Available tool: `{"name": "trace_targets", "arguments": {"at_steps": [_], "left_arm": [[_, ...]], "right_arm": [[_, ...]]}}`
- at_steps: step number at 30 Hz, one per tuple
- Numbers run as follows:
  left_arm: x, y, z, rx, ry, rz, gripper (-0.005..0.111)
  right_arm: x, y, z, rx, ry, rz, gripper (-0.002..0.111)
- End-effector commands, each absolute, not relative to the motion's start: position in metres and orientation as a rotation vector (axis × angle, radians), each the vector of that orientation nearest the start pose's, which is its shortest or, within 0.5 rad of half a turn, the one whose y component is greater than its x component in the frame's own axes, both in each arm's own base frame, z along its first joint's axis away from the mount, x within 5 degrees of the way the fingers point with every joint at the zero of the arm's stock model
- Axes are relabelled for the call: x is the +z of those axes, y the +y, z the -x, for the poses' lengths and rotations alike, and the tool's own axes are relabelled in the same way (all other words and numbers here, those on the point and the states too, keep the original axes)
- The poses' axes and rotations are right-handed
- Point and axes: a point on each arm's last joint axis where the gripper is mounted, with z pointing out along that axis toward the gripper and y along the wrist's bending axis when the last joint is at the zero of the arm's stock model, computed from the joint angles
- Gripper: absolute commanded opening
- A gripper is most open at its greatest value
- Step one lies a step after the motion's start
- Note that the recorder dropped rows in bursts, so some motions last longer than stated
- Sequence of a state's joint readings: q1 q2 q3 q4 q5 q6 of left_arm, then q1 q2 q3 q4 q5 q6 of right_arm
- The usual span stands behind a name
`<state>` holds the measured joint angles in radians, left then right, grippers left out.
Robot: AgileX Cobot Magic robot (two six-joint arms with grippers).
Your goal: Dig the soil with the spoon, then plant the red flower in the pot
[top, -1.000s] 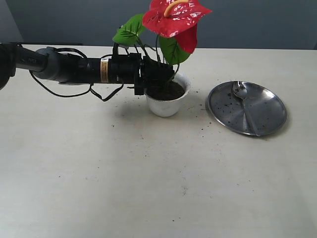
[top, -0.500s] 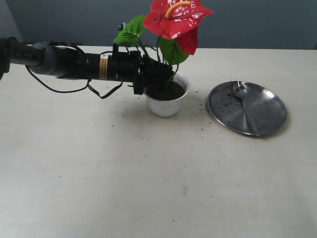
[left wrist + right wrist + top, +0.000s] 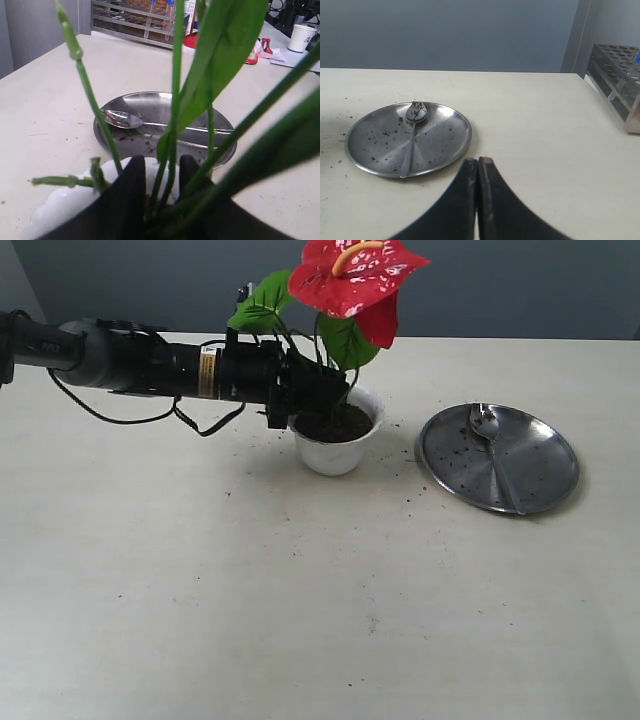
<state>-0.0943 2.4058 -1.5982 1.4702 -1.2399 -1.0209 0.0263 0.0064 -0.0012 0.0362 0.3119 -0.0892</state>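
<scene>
My left pincer is pinching the thin green stems of the artificial red flower, the one with the glossy heart-shaped bloom and yellow spike. In the left wrist view the stems run up between my two black fingers, low down and just above the small white round pot with the wavy scalloped rim. In the exterior view that arm reaches in level from the left. Its tip sits at the pot's left rim, over the dark brown crumbly soil that fills the pot. The stems go down into that soil, though I cannot tell how deep. The flower stands upright, with its bloom and broad green leaves above my pincer.

My right pincer is pressed together with nothing between its tips, above the pale table. Ahead of it, near but not touching, lies the flat round steel plate, speckled with dark crumbs. The slim shiny silver spoon lies on that plate, its bowl toward the far rim and its long handle running toward the near rim. It is apart from both pincers. The plate sits to the right of the pot without touching it, and loose crumbs of earth dot the table around the pot.
</scene>
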Motion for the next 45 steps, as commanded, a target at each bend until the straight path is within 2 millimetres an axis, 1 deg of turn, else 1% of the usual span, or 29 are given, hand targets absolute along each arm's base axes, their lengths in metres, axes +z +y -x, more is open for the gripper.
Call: {"name": "trace_targets", "arguments": {"at_steps": [1, 4, 25, 29, 31, 38, 45], "left_arm": [[0.132, -0.119, -0.458, -1.068, 1.556, -1.020, 0.026], [0.135, -0.118, -0.457, -1.070, 1.563, -1.031, 0.026], [0.132, -0.118, -0.455, -1.089, 1.599, -1.052, 0.026], [0.132, -0.114, -0.456, -1.083, 1.604, -1.041, 0.026], [0.133, -0.112, -0.456, -1.080, 1.603, -1.039, 0.026], [0.147, -0.108, -0.456, -1.052, 1.583, -1.059, 0.026], [0.149, -0.108, -0.454, -1.045, 1.583, -1.082, 0.026]], "right_arm": [[0.186, 0.002, -0.054, -0.017, 1.786, 0.083, -0.001], [0.186, 0.002, -0.054, -0.017, 1.786, 0.083, -0.001], [0.186, 0.002, -0.054, -0.017, 1.786, 0.083, -0.001], [0.186, 0.002, -0.054, -0.017, 1.786, 0.083, -0.001], [0.186, 0.002, -0.054, -0.017, 1.786, 0.083, -0.001], [0.186, 0.002, -0.054, -0.014, 1.786, 0.081, -0.001], [0.186, 0.002, -0.054, -0.014, 1.786, 0.081, -0.001]]}}
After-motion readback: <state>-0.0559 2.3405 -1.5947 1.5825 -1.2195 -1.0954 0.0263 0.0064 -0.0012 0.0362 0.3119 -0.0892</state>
